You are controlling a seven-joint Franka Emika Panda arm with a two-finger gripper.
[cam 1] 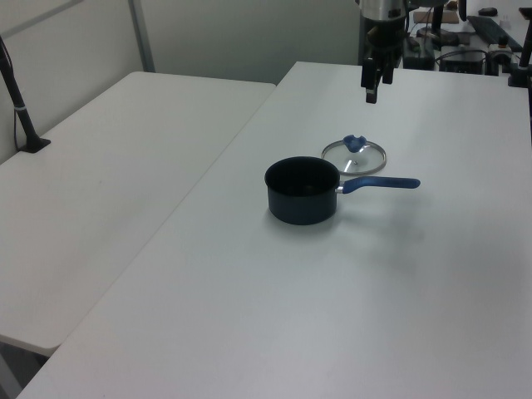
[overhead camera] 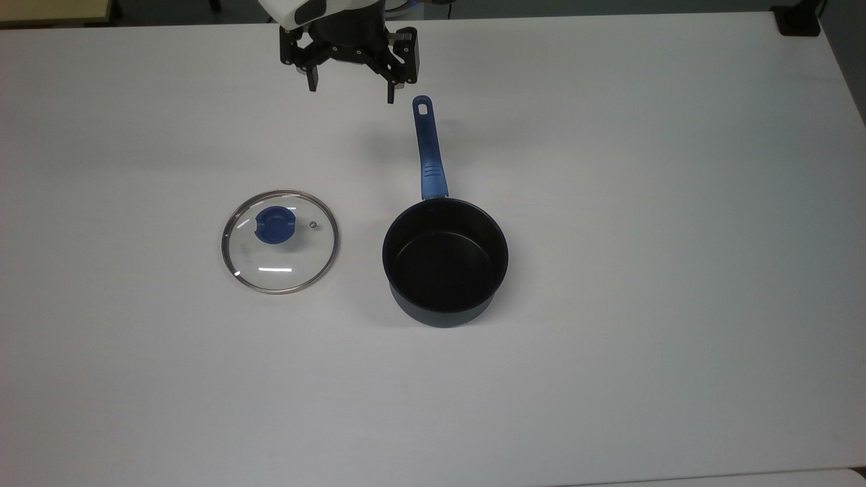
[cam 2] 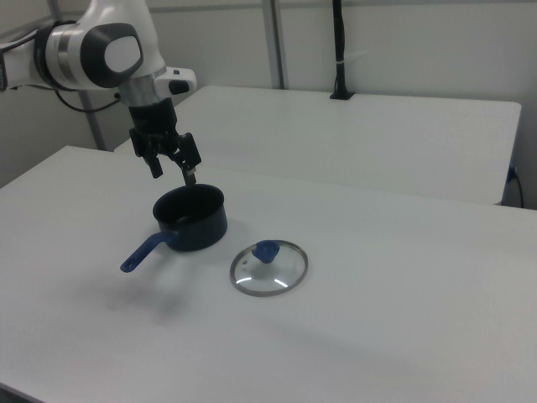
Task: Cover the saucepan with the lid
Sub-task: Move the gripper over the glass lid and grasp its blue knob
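Glass lid and saucepan lie apart on the white worktop [overhead camera: 609, 203].
The lid [overhead camera: 279, 241] lies flat at the top view's left of the empty saucepan [overhead camera: 444, 260]; the pincer [overhead camera: 350, 93] hangs above the worktop, fingers spread, gripping nothing.

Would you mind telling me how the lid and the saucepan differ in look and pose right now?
The lid is a flat, clear glass disc with a thin metal rim, while the saucepan is a deep pan, black inside with dark walls. The lid lies flat with its blue knob up; the saucepan stands upright, open and empty. The saucepan has a long blue handle; the lid has none. Both rest on the white table, apart from each other, and share blue plastic parts.
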